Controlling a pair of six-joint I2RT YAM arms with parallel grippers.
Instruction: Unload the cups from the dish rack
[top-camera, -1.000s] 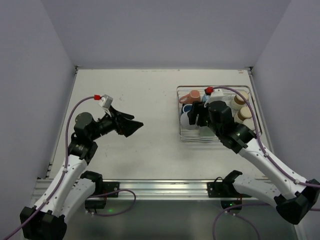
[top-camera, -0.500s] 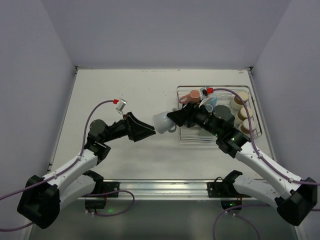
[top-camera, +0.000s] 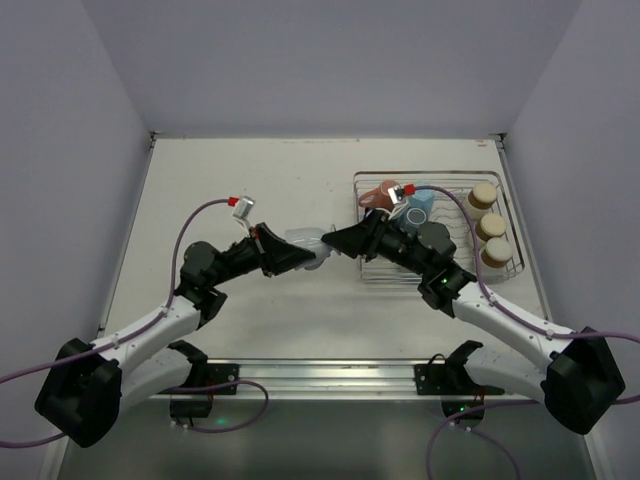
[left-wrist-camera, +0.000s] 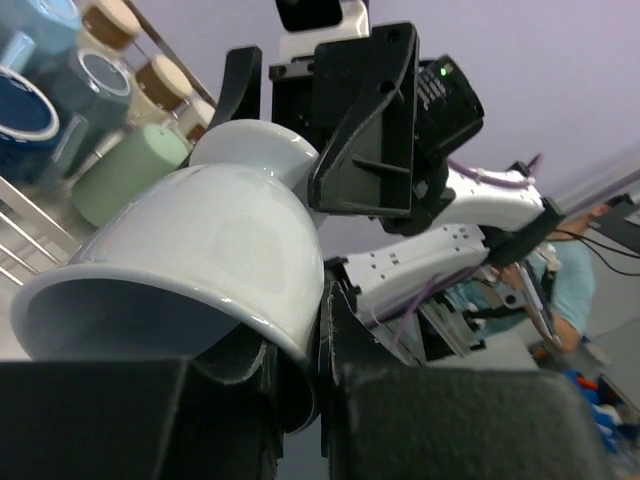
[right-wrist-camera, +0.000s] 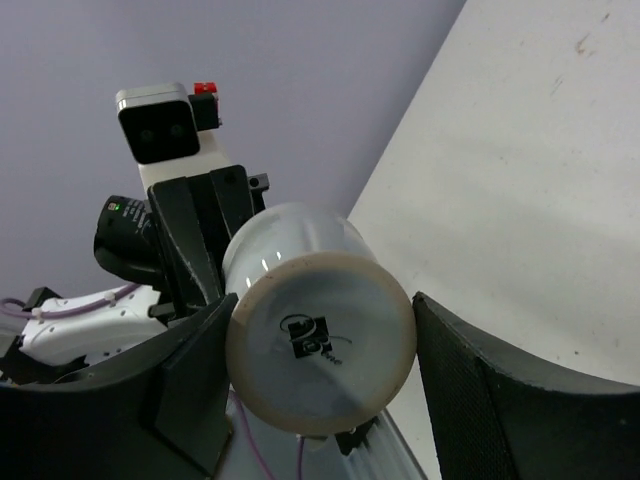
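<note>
Cups stand in the dish rack (top-camera: 450, 185) at the far right of the tabletop (top-camera: 250, 180) in the top view: a pink mug (top-camera: 380, 195), a light blue cup (top-camera: 420, 205) and three beige-bottomed cups (top-camera: 490, 225) in a row along the right side. One pale cup (top-camera: 305, 242) is outside the rack, in the air above the middle of the tabletop. The left end effector (top-camera: 300, 256) and the right end effector (top-camera: 336, 240) meet on it from opposite sides. How each one grips cannot be told from this height.

The left wrist view gives the grip. The pale cup (left-wrist-camera: 200, 250) lies on its side with the mouth toward this camera. The left end effector (left-wrist-camera: 295, 390) is narrow and pinches the rim wall, one finger inside and one outside. At the far end the right end effector (left-wrist-camera: 295, 110) has its fingers on both sides of the cup's bottom. Behind are a green cup (left-wrist-camera: 130, 175) and a dark blue cup (left-wrist-camera: 25, 120), both standing in the rack; the top view hides them under the right arm.

The right wrist view shows the other end. The round bottom of the pale cup (right-wrist-camera: 320, 345), with a small printed mark, faces the camera. The right end effector (right-wrist-camera: 320, 385) is closed around it, its fingers (right-wrist-camera: 190, 390) against the sides. Behind is the left end effector (right-wrist-camera: 200, 240).
</note>
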